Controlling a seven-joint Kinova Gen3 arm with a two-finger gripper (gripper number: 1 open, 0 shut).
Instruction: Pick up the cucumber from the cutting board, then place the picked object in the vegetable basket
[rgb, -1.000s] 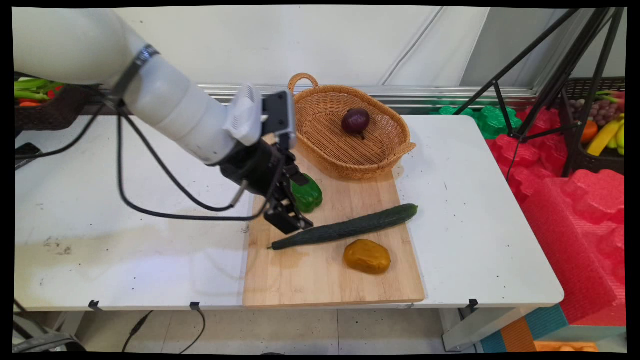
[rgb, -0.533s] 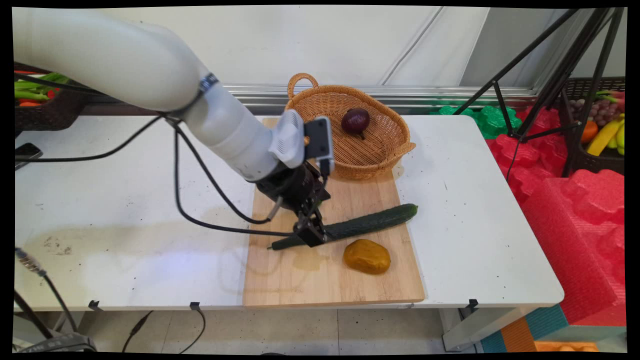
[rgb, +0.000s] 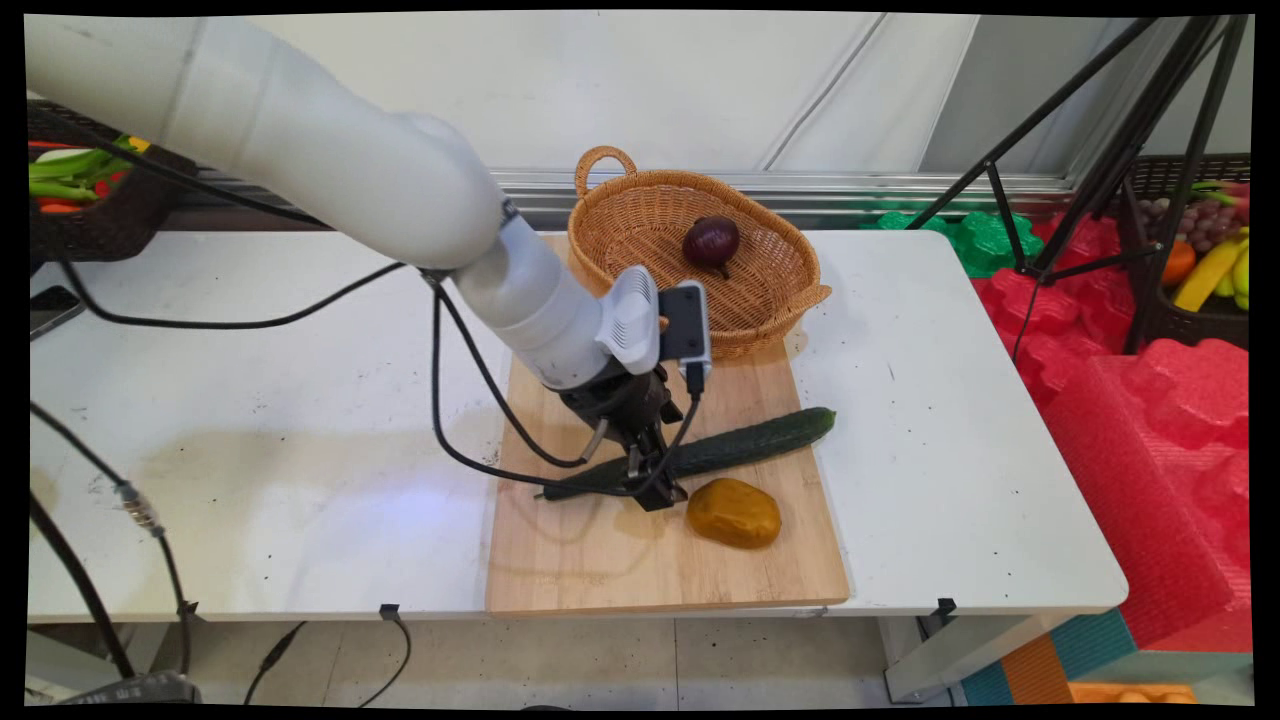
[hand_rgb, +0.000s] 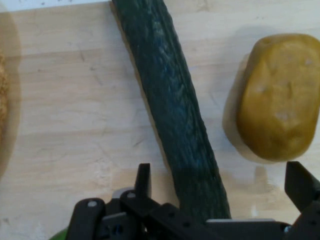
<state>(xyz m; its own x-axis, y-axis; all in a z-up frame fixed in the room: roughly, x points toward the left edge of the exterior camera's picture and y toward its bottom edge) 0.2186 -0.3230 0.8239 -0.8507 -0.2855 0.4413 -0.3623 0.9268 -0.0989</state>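
Straddling the cucumber (hand_rgb: 172, 107) on the cutting board (rgb: 600, 570), the gripper (hand_rgb: 220, 190) stands wide apart, potato (hand_rgb: 280, 95) just beside it.

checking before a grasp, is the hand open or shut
Open: in the hand view the black two-finger hand has its fingers spread wide, either side of the long dark green cucumber on the wooden board.

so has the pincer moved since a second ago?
Yes. The pincer has shifted right along the cutting board, down over the cucumber, toward the potato.
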